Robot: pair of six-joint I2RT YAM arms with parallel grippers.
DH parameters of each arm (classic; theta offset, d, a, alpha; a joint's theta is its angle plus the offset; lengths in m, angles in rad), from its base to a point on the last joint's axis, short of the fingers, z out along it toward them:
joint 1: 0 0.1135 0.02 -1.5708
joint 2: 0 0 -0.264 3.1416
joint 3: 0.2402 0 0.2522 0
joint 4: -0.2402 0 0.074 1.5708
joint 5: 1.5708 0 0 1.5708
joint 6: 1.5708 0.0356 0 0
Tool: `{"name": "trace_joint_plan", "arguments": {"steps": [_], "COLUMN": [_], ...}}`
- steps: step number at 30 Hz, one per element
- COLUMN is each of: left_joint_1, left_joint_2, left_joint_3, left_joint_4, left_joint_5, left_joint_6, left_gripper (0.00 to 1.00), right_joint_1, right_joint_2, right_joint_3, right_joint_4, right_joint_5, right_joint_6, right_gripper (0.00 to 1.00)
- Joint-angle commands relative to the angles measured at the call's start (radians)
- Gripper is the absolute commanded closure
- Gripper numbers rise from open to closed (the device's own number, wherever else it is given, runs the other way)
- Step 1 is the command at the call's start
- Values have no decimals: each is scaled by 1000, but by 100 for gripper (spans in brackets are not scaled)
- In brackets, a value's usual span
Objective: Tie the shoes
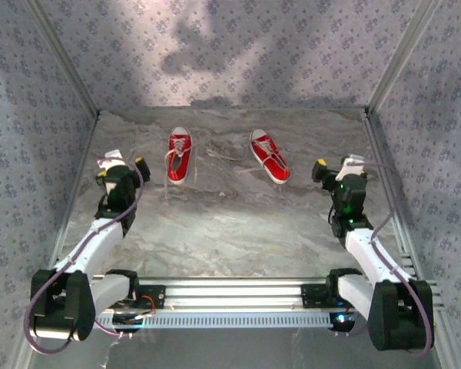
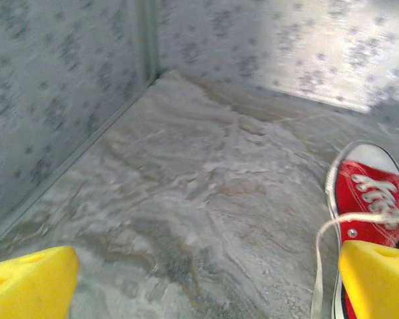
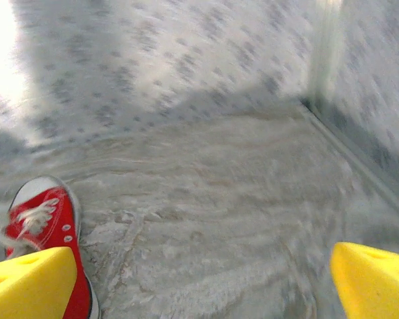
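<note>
Two red shoes lie on the grey marbled table (image 1: 230,231), toward its 12 o'clock end and apart from each other. The left shoe (image 1: 179,154) sits at about 11 o'clock from the table's middle, its white toe pointing to 12; a loose white lace (image 1: 168,164) trails off its side toward 7 o'clock. The right shoe (image 1: 270,155) sits at about 1 o'clock, toe angled to 11. The left gripper (image 1: 124,166) hovers at 9 o'clock of the left shoe, its yellow fingers (image 2: 30,282) spread wide with nothing between them. The right gripper (image 1: 336,167) hovers at 3 o'clock of the right shoe, its fingers (image 3: 372,282) likewise wide apart and bare.
</note>
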Motion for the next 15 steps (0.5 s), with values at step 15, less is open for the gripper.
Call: {"name": "trace_joint_plan", "arguments": {"steps": [15], "left_joint_1": [-106], "left_joint_2": [116], "left_joint_3": [191], "left_joint_4": [-375], "left_joint_5": [277], "left_joint_6": [-167], "left_gripper": [0], "right_joint_1": [142], "right_joint_2": [449], "right_joint_3": [594], "right_joint_4": [-719], "right_joint_5": [-273], "right_joint_6": [16], "right_gripper": [26]}}
